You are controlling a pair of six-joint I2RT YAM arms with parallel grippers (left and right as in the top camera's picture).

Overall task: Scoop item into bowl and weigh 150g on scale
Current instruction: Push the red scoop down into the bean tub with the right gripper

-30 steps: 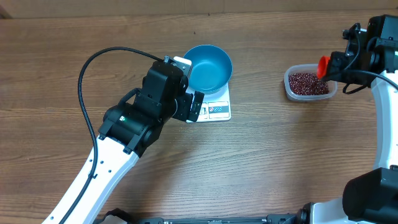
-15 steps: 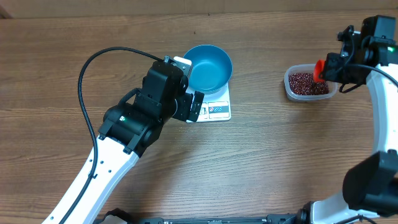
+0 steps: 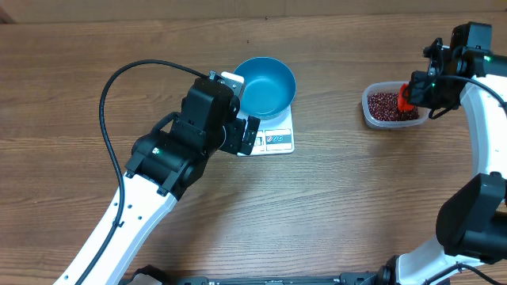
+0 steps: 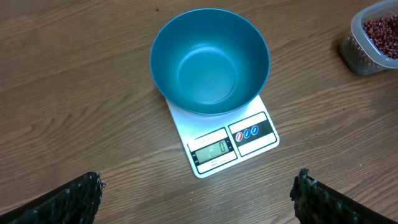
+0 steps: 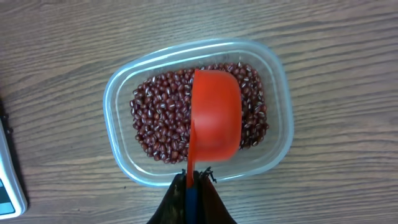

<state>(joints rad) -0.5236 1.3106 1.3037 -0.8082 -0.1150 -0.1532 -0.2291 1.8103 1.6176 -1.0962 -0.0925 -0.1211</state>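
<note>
Near the middle of the table [image 3: 356, 214], the left jaws are standing wide apart, hovering by the near left edge of the white scale [image 4: 217, 149]. The blue bowl [image 4: 209, 59] is sitting on the scale's far half. Toward the table's far right corner, the right jaws are clamping the red scoop [image 5: 214, 115] by its handle, its cup hanging over the beans [image 5: 155, 118] in the clear tub [image 5: 118, 93].

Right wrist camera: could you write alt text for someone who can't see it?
A red scoop, its handle pinched in the right gripper at the bottom edge, hangs over a clear plastic tub of dark red-brown beans. The tub sits on a wooden table.
</note>
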